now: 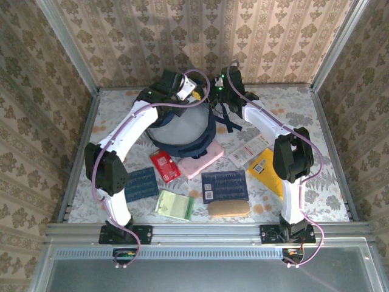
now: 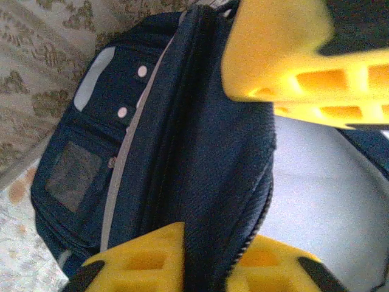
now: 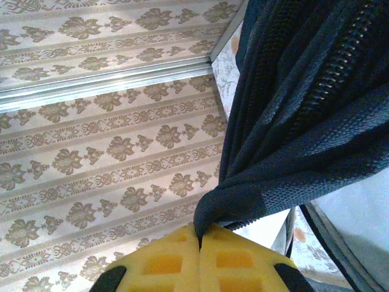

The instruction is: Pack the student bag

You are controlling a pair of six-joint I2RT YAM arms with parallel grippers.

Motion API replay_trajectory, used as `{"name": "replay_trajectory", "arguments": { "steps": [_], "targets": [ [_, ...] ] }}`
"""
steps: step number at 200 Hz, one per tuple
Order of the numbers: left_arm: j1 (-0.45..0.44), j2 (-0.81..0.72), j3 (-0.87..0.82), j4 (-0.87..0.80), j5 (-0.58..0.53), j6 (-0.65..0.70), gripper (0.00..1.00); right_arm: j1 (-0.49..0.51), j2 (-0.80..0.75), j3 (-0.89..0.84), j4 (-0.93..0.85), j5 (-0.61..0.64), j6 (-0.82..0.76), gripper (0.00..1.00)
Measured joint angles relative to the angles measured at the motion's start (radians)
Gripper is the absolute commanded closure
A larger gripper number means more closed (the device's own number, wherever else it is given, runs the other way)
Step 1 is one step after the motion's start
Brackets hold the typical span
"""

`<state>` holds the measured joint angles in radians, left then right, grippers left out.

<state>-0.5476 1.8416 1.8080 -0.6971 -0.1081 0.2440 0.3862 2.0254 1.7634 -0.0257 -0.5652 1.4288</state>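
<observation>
The student bag (image 1: 181,148), dark navy with white trims, stands at the back middle of the table with its mouth pulled wide, showing pale grey lining. My left gripper (image 1: 193,91) is at the mouth's far rim. In the left wrist view it (image 2: 209,243) is shut on the zipped navy edge of the bag (image 2: 200,140), with the front pocket at the left. My right gripper (image 1: 220,92) is just to the right of it. In the right wrist view it (image 3: 200,234) pinches a bunched fold of the bag fabric (image 3: 304,109), lifted against the wall.
In front of the bag lie a red packet (image 1: 165,166), a pink case (image 1: 200,159), two navy booklets (image 1: 141,184) (image 1: 225,185), a green notebook (image 1: 175,204), a tan case (image 1: 228,208), a white printed packet (image 1: 249,149) and a yellow booklet (image 1: 267,167). Patterned walls enclose the table.
</observation>
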Motion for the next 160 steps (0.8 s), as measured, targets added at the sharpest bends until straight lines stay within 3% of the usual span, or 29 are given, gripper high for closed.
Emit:
{"name": "replay_trajectory", "arguments": {
  "steps": [14,24,35,67,117,160],
  "targets": [
    [0.002,0.010,0.020,-0.023,0.011,-0.004,1.00,0.000,-0.003,-0.004,0.000,0.000,0.000,0.99],
    [0.008,0.023,0.045,-0.040,0.027,-0.008,1.00,-0.002,-0.003,-0.005,0.000,0.000,-0.002,0.82],
    [0.019,0.037,0.071,-0.056,0.058,-0.026,1.00,-0.004,-0.005,-0.005,-0.002,0.002,-0.003,0.71],
    [0.113,0.042,0.084,-0.058,0.209,-0.163,1.00,-0.012,-0.031,-0.005,-0.018,0.007,-0.069,0.52],
    [0.316,0.014,0.100,-0.002,0.285,-0.459,1.00,-0.013,-0.170,-0.005,-0.188,0.108,-0.341,0.54],
    [0.404,0.014,0.197,0.027,0.276,-0.605,1.00,-0.001,-0.278,-0.050,-0.278,0.203,-0.525,0.57]
  ]
}}
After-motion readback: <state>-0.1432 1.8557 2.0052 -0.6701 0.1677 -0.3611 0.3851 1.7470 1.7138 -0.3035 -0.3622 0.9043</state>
